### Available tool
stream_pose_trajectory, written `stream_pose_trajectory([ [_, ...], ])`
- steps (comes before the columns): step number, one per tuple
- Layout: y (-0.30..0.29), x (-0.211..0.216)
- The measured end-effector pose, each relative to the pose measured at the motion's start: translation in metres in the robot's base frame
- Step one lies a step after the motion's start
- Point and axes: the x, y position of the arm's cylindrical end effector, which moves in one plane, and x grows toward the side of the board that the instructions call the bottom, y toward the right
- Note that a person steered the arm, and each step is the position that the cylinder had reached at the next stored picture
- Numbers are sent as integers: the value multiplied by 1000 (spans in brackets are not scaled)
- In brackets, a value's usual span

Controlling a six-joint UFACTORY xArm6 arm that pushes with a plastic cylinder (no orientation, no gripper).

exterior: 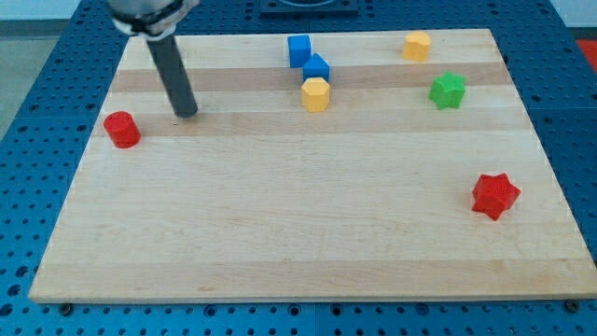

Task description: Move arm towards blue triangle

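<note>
Lacking any hand to clench or release, my tip is sitting beside the red cylinder; should be sliding rightward, slightly upward, toward the blue triangle at top-centre, avoiding the yellow block below it.

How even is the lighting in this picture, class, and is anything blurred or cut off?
Camera view: light is soft and even, with small faint shadows under blocks such as the red star; the wooden board shows no strong glare; my tip is sharp, but the arm's upper part is cropped at the view's top.
</note>
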Motion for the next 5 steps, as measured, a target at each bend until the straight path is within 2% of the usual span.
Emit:
stream_pose_trajectory([
  [1, 23, -37],
  [5, 59, -42],
])
